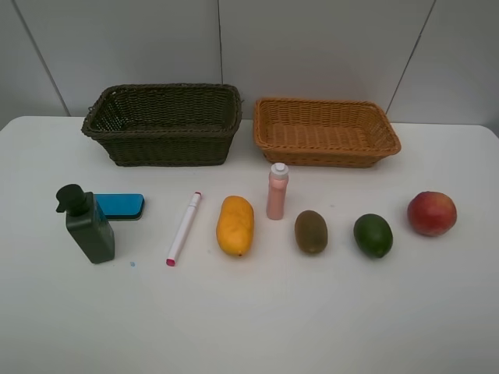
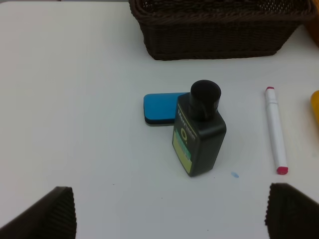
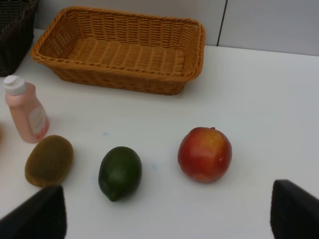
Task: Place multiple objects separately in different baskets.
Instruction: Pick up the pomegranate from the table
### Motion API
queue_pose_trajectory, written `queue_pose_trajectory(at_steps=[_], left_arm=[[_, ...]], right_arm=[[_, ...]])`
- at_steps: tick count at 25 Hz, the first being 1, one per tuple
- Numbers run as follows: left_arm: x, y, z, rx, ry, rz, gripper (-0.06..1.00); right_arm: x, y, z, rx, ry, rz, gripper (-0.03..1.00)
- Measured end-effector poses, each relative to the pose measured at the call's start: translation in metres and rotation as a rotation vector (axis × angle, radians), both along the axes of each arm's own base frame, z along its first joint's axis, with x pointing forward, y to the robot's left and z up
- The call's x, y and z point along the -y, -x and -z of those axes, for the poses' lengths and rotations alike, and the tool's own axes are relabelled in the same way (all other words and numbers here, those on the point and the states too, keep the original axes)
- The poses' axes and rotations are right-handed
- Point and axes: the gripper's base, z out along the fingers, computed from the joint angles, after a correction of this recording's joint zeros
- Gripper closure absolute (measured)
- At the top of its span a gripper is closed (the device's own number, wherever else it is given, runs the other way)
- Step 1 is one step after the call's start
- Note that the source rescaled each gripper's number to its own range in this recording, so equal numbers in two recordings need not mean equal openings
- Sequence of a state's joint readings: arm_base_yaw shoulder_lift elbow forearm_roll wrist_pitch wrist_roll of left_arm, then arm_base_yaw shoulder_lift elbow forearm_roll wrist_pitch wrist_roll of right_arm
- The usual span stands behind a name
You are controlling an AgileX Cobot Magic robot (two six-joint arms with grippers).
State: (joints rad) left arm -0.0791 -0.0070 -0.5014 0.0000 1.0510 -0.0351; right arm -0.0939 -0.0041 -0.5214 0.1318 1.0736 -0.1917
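Observation:
On the white table a row of objects lies in front of two baskets: dark green pump bottle point(image 1: 88, 225) point(image 2: 198, 130), blue eraser point(image 1: 120, 205) point(image 2: 162, 108), white pink-tipped marker point(image 1: 184, 227) point(image 2: 275, 130), mango point(image 1: 235, 224), pink bottle point(image 1: 277, 191) point(image 3: 26, 109), kiwi point(image 1: 310, 231) point(image 3: 49, 160), lime point(image 1: 373, 234) point(image 3: 120, 172) and red fruit point(image 1: 431, 213) point(image 3: 205, 154). The dark basket point(image 1: 164, 125) point(image 2: 219, 30) and orange basket point(image 1: 325, 132) point(image 3: 124, 50) stand empty behind. My left gripper point(image 2: 169, 214) is open short of the pump bottle. My right gripper point(image 3: 167, 216) is open short of the lime and red fruit.
A grey panelled wall rises behind the baskets. A small blue speck point(image 1: 132, 264) marks the table beside the pump bottle. Neither arm shows in the exterior high view.

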Motion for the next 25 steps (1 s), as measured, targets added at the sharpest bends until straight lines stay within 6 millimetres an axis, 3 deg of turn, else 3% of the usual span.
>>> queue_pose_trajectory(at_steps=[25], left_arm=[[0.0, 0.0, 0.0, 0.0, 0.0, 0.0, -0.05]], right_arm=[[0.0, 0.0, 0.0, 0.0, -0.011, 0.005, -0.01]])
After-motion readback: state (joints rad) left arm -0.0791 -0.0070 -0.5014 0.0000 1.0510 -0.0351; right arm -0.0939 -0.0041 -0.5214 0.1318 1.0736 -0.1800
